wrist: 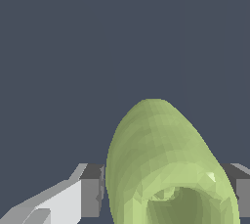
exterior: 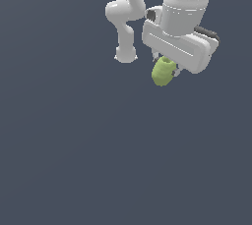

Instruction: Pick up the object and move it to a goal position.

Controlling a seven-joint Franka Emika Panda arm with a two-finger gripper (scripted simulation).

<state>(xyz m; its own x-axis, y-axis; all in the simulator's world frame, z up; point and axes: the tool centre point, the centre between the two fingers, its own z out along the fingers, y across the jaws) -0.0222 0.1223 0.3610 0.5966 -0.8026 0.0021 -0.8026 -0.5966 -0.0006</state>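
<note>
From the exterior view's left to right: bare grey desk point(exterior: 59, 145), then the white arm's tool point(exterior: 166, 70) clamped on the small yellow-green lumpy object point(exterior: 163, 71), which hangs directly beneath it, long axis pointing away from the wrist.

No text, label, brand, number or sign can be read in either view; nothing legible is carried by the arm's white casing or the plain dark surface.
</note>
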